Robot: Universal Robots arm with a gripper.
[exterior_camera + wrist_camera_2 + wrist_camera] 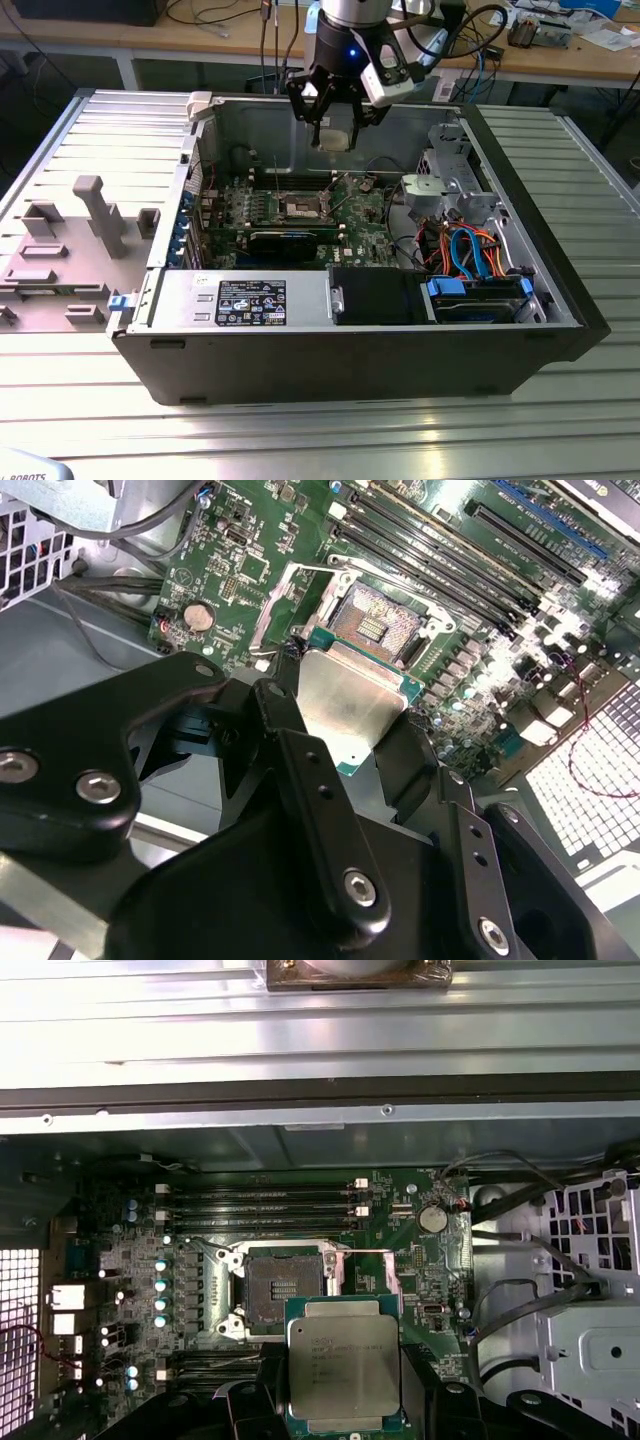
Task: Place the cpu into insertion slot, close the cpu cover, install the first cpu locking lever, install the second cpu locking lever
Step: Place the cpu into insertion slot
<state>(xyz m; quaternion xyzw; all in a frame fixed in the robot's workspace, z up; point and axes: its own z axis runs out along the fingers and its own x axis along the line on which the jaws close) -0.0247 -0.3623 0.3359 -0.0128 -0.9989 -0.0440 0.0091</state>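
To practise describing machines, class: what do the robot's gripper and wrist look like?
The gripper is black, with angular linked fingers fastened by silver screws. A blue light glows on its body, a white block sits beside it, and black cables loop off the arm.

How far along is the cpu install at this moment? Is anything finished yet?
Nothing is finished yet. In hand: the gripper is shut on the cpu and holds it above the motherboard. The insertion slot lies open and empty, its dark contact field uncovered in both wrist views. Left: seating the cpu, then the closing step and both locking steps.
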